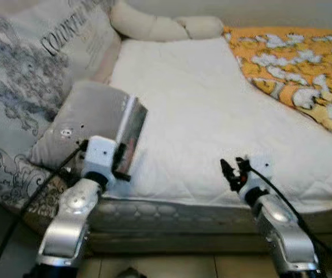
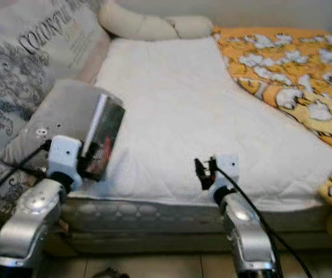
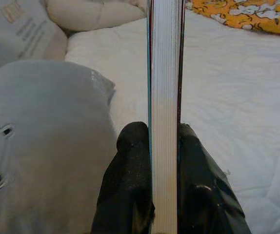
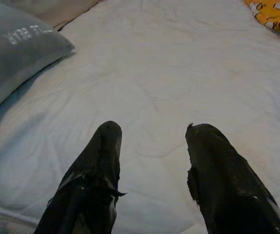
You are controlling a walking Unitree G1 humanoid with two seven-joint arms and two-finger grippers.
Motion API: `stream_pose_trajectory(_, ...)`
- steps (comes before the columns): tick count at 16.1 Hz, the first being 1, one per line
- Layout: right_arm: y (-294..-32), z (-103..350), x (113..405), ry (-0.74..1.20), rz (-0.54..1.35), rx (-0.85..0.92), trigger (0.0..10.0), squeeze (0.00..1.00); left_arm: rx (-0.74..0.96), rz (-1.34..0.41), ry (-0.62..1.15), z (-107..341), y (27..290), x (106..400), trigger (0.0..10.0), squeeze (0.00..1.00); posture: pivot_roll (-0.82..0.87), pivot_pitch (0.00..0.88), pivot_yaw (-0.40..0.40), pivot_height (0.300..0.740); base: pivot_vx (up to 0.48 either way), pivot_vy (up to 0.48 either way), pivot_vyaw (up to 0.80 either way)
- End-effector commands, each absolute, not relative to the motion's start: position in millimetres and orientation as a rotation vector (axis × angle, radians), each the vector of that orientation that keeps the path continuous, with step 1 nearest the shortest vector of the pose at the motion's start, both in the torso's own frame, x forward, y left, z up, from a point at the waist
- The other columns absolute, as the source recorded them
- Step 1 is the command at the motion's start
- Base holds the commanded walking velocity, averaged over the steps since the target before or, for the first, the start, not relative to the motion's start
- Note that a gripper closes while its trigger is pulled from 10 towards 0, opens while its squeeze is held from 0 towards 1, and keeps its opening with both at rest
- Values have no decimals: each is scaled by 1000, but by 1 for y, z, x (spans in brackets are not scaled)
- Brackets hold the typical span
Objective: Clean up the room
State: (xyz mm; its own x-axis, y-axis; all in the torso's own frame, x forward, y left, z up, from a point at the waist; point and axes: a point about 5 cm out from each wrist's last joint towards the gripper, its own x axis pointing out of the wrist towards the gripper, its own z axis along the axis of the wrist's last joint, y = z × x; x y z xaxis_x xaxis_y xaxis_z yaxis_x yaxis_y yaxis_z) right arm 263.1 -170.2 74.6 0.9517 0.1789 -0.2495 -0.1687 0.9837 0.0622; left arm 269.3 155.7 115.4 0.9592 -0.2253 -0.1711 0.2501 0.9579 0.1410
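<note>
Two black fingers (image 3: 130, 185) of the left gripper (image 1: 121, 165) clamp a book (image 1: 130, 134) upright by its covers above the grey pillow (image 1: 88, 113), apparently for carrying off the bed (image 1: 212, 116); the right gripper (image 4: 152, 161) hovers spread, empty.

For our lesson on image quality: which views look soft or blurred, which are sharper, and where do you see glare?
Both eye views are soft, the orange blanket smeared; the metal arms show pale glare there. The left wrist view is sharper: page edges between the left gripper fingers. The right wrist view is dim, the right gripper dark.
</note>
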Motion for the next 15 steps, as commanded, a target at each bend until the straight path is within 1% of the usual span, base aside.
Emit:
stream_pose_trajectory(1, -170, 75, 265, 257, 170, 48, 10000, 0, 178, -252, 95, 129, 156, 272, 10000, 0, 67, 0, 35, 740, 424, 0, 0)
stream_pose_trajectory(13, -174, 73, 264, 267, 141, 52, 10000, 0, 174, -281, 109, 128, 152, 271, 10000, 0, 61, 0, 37, 740, 419, 0, 0)
stream_pose_trajectory(14, -174, 74, 264, 267, 141, 58, 10000, 0, 160, -279, 114, 127, 152, 271, 10000, 0, 61, 0, 36, 740, 319, 0, 0)
stream_pose_trajectory(15, -174, 74, 264, 264, 148, 67, 10000, 0, 129, -274, 115, 127, 153, 271, 10000, 0, 60, 0, 35, 740, 0, 0, 0)
